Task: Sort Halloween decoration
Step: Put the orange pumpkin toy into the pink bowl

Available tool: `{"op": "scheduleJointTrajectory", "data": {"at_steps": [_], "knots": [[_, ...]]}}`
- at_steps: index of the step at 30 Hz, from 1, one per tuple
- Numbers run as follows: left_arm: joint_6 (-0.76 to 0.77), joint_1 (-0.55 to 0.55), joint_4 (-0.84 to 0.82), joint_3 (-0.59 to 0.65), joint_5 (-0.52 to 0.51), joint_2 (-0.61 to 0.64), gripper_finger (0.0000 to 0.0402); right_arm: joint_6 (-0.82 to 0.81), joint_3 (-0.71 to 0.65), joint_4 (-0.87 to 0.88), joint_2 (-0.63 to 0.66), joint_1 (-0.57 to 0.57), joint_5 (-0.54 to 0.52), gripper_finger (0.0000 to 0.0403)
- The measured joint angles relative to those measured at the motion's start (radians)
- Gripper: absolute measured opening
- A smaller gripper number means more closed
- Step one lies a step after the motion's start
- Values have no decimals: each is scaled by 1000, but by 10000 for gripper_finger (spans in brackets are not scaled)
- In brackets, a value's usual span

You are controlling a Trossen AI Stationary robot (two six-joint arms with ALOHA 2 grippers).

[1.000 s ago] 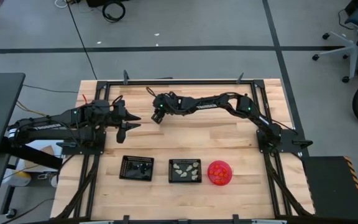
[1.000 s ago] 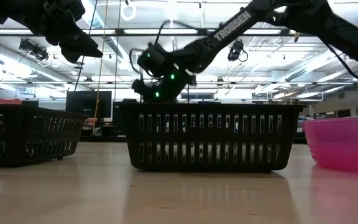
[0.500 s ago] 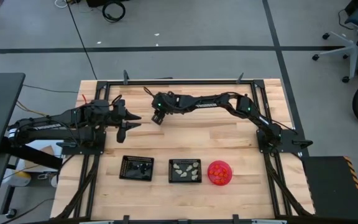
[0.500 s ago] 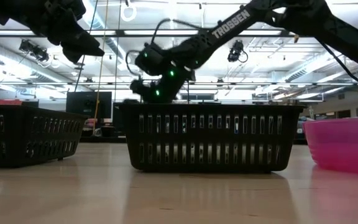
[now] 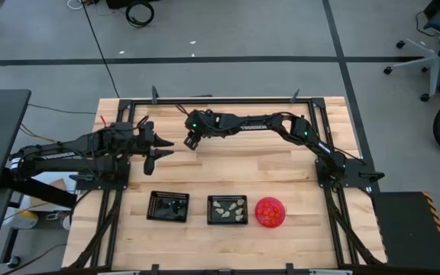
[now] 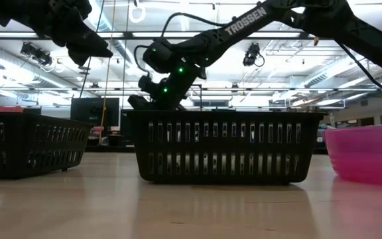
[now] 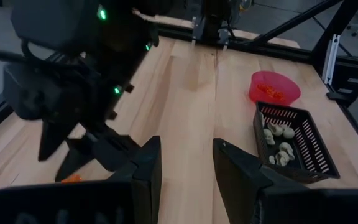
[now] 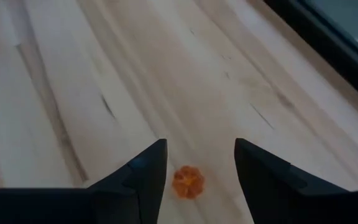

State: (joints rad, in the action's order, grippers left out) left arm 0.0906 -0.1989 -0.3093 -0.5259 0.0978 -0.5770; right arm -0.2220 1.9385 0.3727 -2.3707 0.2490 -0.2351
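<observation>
Orange piece: one small orange pumpkin trinket (image 8: 187,182) lies loose on the pale wood desk (image 5: 228,164), far side of the work area, well apart from the containers.
Right gripper: right gripper (image 8: 194,165) hangs over that trinket, fingers spread apart, nothing between them; the trinket sits in the gap as seen from the right wrist view, not yet touched as far as I can tell.
Left gripper: left gripper (image 5: 163,149) waits above the desk's left part, fingers apart, holding nothing.
Containers: black mesh tray (image 5: 168,206) with dark pieces, second mesh tray (image 5: 228,209) with pale cream pieces (image 7: 278,143), pink bowl (image 5: 270,212) with orange pieces, all in a row at the near edge.
Step in hand (judgement): approach for a pick of the stray orange piece; sorting looks mostly done, since each container already carries its colour.
Next move calls for (judgement): lower straight down with the trinket centred between the fingers, close gently on so small a thing, lift, then carry across to the pink bowl.
Risk (judgement): fingertip nudges the piece aside, or it slips out when closing.
</observation>
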Motion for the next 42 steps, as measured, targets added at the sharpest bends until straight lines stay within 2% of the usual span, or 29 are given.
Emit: {"op": "scheduleJointTrajectory", "data": {"at_steps": [5, 9, 13, 16, 20, 42], "knots": [[-5, 0, 16, 0, 0, 0, 116, -4, 36, 50, -54, 3, 12, 187], [-8, 0, 21, 0, 0, 0, 116, -14, 145, 118, -137, 10, 35, 185], [-33, 0, 19, 0, 0, 0, 116, -6, 277, 242, -209, 4, -17, 185], [-34, 0, 15, 0, 0, 0, 116, -9, 340, 317, -235, 4, -11, 185], [-34, 0, -9, 0, 0, 0, 116, -21, 353, 350, -237, 5, 24, 185], [-34, 0, -13, 0, 0, 0, 116, -8, 350, 399, -189, 26, -11, 185]]}}
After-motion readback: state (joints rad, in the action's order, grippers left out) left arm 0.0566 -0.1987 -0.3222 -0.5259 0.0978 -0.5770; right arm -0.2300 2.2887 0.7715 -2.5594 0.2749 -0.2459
